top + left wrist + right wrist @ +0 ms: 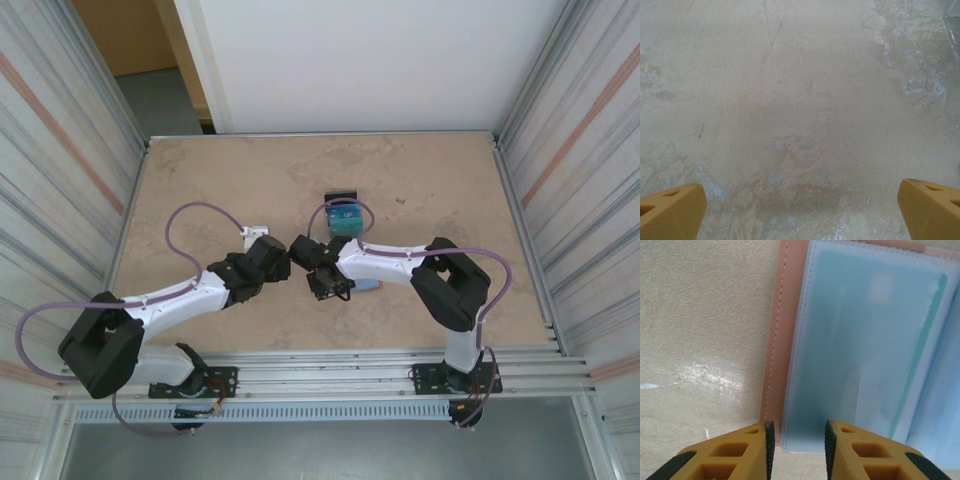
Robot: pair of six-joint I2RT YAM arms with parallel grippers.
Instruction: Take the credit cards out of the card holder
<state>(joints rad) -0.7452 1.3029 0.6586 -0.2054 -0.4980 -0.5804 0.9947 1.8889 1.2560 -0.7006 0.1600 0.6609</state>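
The card holder (776, 335) lies open on the table, a salmon stitched edge around blue-grey clear pockets (805, 405). A teal card (865, 340) sits inside the nearest pocket. My right gripper (797, 434) is open just above that pocket's near corner, and nothing is pinched between its fingers. From above, the right gripper (333, 285) points down beside the holder (368, 286), which the forearm mostly hides. A teal-blue card (345, 218) and a black card (340, 195) lie flat farther back. My left gripper (273, 256) is open over bare table (800, 125).
A small white piece is part of the left gripper. The two wrists are close together at mid-table. Metal rails run along the near edge (330, 362), and corrugated walls close off both sides.
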